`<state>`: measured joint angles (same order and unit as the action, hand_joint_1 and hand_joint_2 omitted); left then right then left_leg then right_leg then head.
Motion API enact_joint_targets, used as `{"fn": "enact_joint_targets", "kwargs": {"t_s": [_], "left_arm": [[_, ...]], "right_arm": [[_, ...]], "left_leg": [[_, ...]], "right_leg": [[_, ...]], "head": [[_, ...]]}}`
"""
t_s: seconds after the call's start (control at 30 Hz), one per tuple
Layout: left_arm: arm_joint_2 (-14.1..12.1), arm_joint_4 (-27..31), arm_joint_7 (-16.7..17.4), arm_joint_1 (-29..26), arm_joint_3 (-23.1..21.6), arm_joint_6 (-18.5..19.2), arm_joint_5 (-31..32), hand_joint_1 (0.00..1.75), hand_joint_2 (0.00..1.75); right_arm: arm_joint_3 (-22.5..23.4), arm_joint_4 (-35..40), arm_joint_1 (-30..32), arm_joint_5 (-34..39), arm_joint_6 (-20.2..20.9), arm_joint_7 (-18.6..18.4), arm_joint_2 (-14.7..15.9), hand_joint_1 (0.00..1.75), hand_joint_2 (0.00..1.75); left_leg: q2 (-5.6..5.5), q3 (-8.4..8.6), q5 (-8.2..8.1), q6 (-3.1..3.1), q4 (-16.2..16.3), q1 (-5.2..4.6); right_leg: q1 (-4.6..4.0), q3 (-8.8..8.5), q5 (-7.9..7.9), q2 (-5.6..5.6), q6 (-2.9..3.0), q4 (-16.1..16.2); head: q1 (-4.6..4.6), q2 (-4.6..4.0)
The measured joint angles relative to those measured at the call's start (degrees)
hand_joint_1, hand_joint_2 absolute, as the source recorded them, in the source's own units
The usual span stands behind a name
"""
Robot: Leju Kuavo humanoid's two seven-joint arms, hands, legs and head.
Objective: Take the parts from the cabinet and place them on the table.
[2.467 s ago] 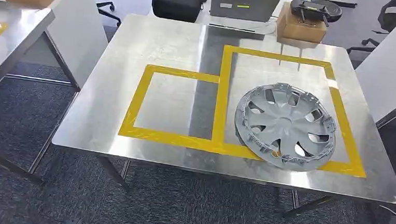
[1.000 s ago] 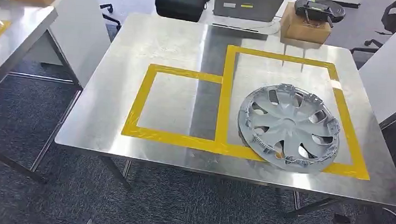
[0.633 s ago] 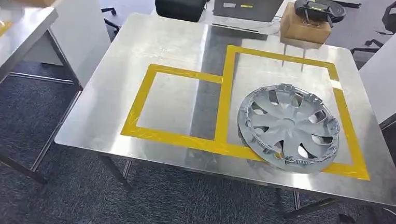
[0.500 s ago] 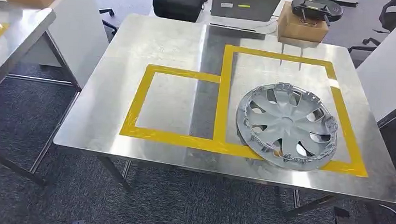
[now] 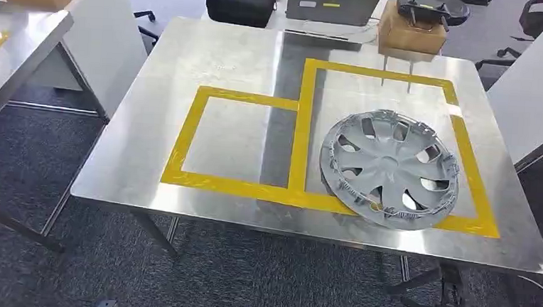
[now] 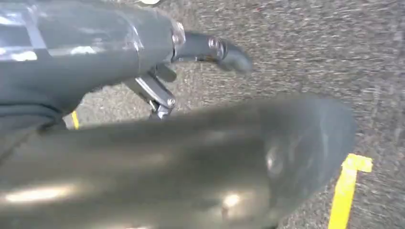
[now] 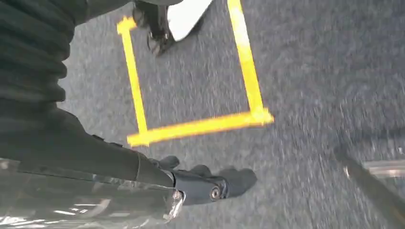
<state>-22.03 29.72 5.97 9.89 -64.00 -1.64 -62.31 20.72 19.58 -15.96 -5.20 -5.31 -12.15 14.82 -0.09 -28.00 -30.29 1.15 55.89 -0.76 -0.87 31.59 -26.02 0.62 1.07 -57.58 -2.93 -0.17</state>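
One grey hubcap lies flat on the steel table, overlapping the near edge of the larger of two yellow tape squares. Left hand and right hand hang above carpet, fingers extended, holding nothing.

Open steel tabletop on the left, wheel cover filling the right-hand square.

The smaller yellow-taped square on the shiny steel table lies bare, as does the metal around it. The grey plastic spoked wheel cover takes up the near part of the larger yellow-taped square, overlapping its front tape. Past the far edge stand a black case and a brown cardboard box.
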Motion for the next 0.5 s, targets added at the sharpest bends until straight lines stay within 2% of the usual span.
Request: {"fn": "enact_joint_targets", "kwargs": {"t_s": [0.03,0.07,0.1,0.13,0.17,0.2,0.23,0.27,0.3,0.33,0.37,0.4,0.43,0.5], "left_arm": [[-0.2,-0.3,0.0,0.0,0.0,0.0,0.0,0.00,0.00],[-0.4,-0.6,0.0,0.1,-0.1,0.2,0.0,0.00,0.00],[-0.5,-0.7,0.0,0.3,-0.1,0.2,0.0,0.00,0.00],[-0.5,-0.8,0.0,0.4,-0.1,0.2,0.0,0.00,0.00],[-0.5,-1.0,0.0,0.4,-0.1,0.2,0.0,0.00,0.00],[-0.6,-1.3,0.0,0.3,-0.1,0.2,0.0,0.00,0.00],[-0.6,-1.5,0.0,0.3,-0.2,0.2,0.0,0.00,0.00],[-0.6,-1.7,0.0,0.3,-0.2,0.1,0.0,0.00,0.00],[-0.6,-1.7,0.0,0.3,-0.2,-0.2,0.0,0.00,0.00],[-0.6,-1.7,0.0,0.3,-0.2,-0.7,0.0,0.00,0.00],[-0.5,-1.7,0.0,0.3,-0.2,-1.3,0.0,0.00,0.00],[-0.3,-1.7,0.0,0.4,-0.2,-1.4,0.0,0.00,0.00],[0.1,-1.8,-0.2,0.4,-0.2,-1.0,-0.1,0.00,0.00],[0.0,-2.0,-0.7,0.4,-0.2,-0.6,-0.5,0.00,0.00]], "right_arm": [[-0.6,0.0,-0.2,0.1,-0.1,0.0,0.2,0.00,1.75],[-1.2,0.0,-0.4,0.3,-0.1,0.0,0.1,0.00,1.75],[-1.8,0.0,-0.6,0.4,-0.1,0.0,0.1,0.00,1.75],[-2.1,0.0,-0.6,0.4,0.0,0.0,0.1,0.00,1.75],[-2.4,0.0,-0.5,0.4,-0.1,0.0,0.0,0.00,1.75],[-2.7,-0.1,-0.4,0.4,-0.1,0.0,-0.1,0.00,1.75],[-3.1,-0.2,-0.3,0.4,-0.1,0.0,-0.2,0.00,1.75],[-3.5,-0.2,-0.4,0.5,-0.2,0.0,-0.2,0.00,1.75],[-3.7,-0.2,-0.5,0.7,-0.4,-0.1,-0.3,0.00,1.75],[-4.1,-0.2,-0.8,1.2,-0.7,-0.7,-0.4,0.00,1.75],[-4.8,-0.2,-1.1,1.6,-0.9,-1.1,-0.5,0.00,1.75],[-5.3,0.0,-1.3,2.3,-1.1,-1.2,-0.5,0.00,1.75],[-6.0,0.2,-1.2,3.1,-0.9,-1.1,-0.3,0.00,1.75],[-7.0,0.2,-1.2,4.7,-0.8,-0.6,-0.2,0.00,1.75]], "left_leg": [[-0.08,0.00,0.05,-0.19,0.0,-0.13],[-0.05,-0.34,-1.30,-0.55,0.7,-0.24],[-0.05,-1.56,-3.41,-1.09,2.7,-0.16],[-0.09,-2.89,-5.38,-1.36,5.8,0.13],[-0.09,-5.02,-7.93,-1.82,11.1,0.52],[-0.09,-6.81,-9.47,-2.26,15.3,0.88],[-0.08,-7.70,-9.56,-2.62,17.3,1.27],[0.00,-7.26,-8.12,-3.09,16.5,1.62],[0.09,-5.93,-6.02,-3.51,13.8,1.94],[0.26,-3.50,-3.47,-3.96,9.3,2.35],[0.52,-0.76,-1.78,-4.47,4.4,2.78],[0.57,-0.10,-3.81,-4.91,3.0,2.39],[0.42,-0.61,-2.20,-4.16,3.8,2.31],[0.11,-1.50,-2.29,-2.50,3.9,2.19]], "right_leg": [[0.14,-0.09,0.35,-0.24,0.43,0.6],[0.77,-1.20,-0.02,-0.43,0.60,3.1],[0.82,-0.86,0.18,-0.44,0.64,3.2],[0.88,-0.55,0.29,-0.55,0.67,3.3],[0.94,-0.16,0.37,-0.88,0.54,3.1],[0.99,0.25,0.45,-1.09,0.40,2.7],[1.12,0.75,0.52,-1.29,0.29,2.3],[1.32,1.34,0.63,-1.46,0.10,1.8],[1.56,1.97,0.71,-1.59,-0.09,1.2],[1.93,2.63,0.71,-1.66,-0.52,0.5],[2.26,3.29,0.72,-1.66,-1.03,-0.2],[2.23,3.71,0.90,-1.57,-1.64,-0.6],[2.11,4.02,1.10,-1.44,-2.07,-0.8],[2.01,4.06,1.82,-1.33,-2.79,-0.8]], "head": [[-0.13,0.00],[-0.40,-0.02],[0.35,0.02],[0.72,-0.02],[1.11,0.00],[1.44,0.00],[1.74,0.00],[1.97,0.00],[2.12,0.00],[2.25,0.00],[2.38,0.00],[2.58,0.00],[3.28,0.00],[2.86,0.00]]}}
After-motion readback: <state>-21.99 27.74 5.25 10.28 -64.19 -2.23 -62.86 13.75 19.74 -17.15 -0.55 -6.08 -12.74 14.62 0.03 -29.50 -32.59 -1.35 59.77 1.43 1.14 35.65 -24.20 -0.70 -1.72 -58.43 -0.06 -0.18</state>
